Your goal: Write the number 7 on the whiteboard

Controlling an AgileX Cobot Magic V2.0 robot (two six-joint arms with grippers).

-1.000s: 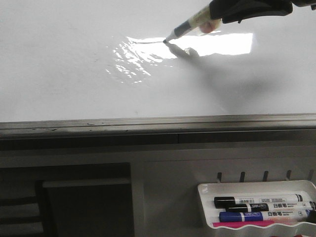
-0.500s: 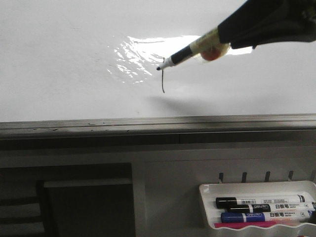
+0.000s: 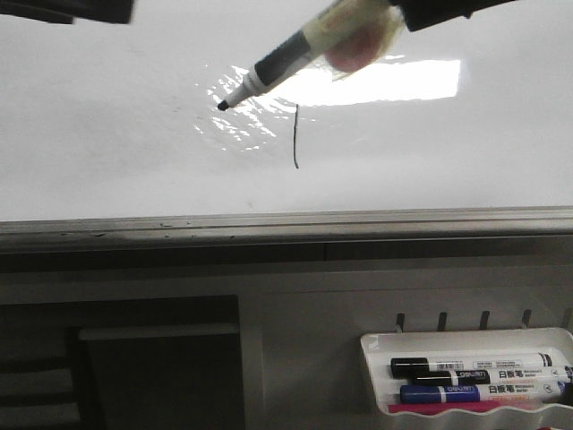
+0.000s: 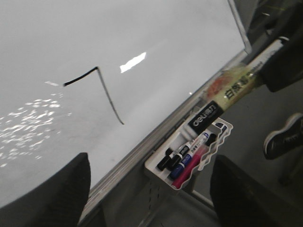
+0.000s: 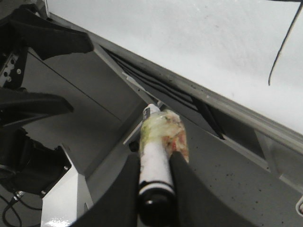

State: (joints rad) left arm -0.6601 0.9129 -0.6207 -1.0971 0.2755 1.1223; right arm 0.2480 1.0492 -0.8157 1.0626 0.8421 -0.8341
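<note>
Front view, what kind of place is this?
Probably a lab or office test setup: a framed whiteboard bearing the number 7, with a tray of spare markers below.

Right hand (image 5: 154, 175) clamped shut; left hand (image 4: 149, 189) spread

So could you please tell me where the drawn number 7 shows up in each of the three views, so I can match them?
Front view: only the downstroke of the number 7 is clear, at centre, right of the marker tip; glare hides the top stroke.
Left wrist view: the whole figure shows, left of centre.
Right wrist view: the downstroke sits at the top right corner.
Shared landmark: the whiteboard frame edge.
</note>
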